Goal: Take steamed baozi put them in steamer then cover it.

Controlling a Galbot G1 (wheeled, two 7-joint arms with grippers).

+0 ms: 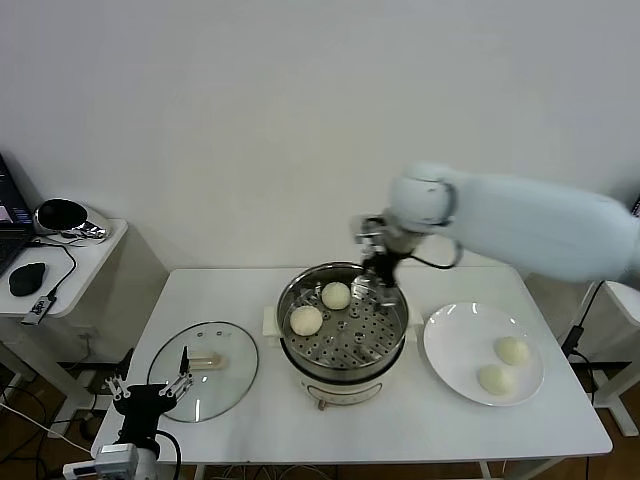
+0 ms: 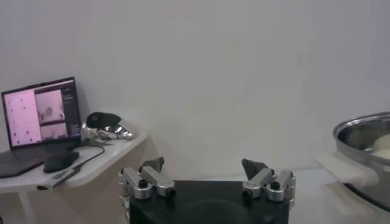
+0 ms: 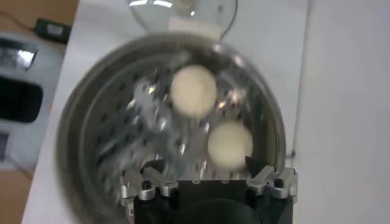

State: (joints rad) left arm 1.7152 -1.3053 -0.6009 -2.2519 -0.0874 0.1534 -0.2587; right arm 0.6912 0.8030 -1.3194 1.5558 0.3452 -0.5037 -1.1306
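The shiny steel steamer (image 1: 385, 345) stands mid-table on its white base. Two cream baozi lie on its perforated tray, one at the back (image 1: 336, 295) and one at the left (image 1: 306, 319); both also show in the right wrist view (image 3: 193, 90) (image 3: 230, 144). Two more baozi (image 1: 512, 350) (image 1: 495, 379) lie on the white plate (image 1: 455, 350) to the right. My right gripper (image 1: 381, 283) (image 3: 204, 166) hangs open and empty over the steamer's back rim. My left gripper (image 1: 150, 384) (image 2: 203, 166) is open and empty, high above the table's front left, beside the glass lid (image 1: 225, 375).
A side table (image 1: 85, 262) at far left holds a laptop (image 2: 40, 112), a mouse (image 1: 27, 278) and a dark headset (image 1: 62, 215). The steamer rim (image 2: 362, 131) shows at the edge of the left wrist view. The wall stands close behind the table.
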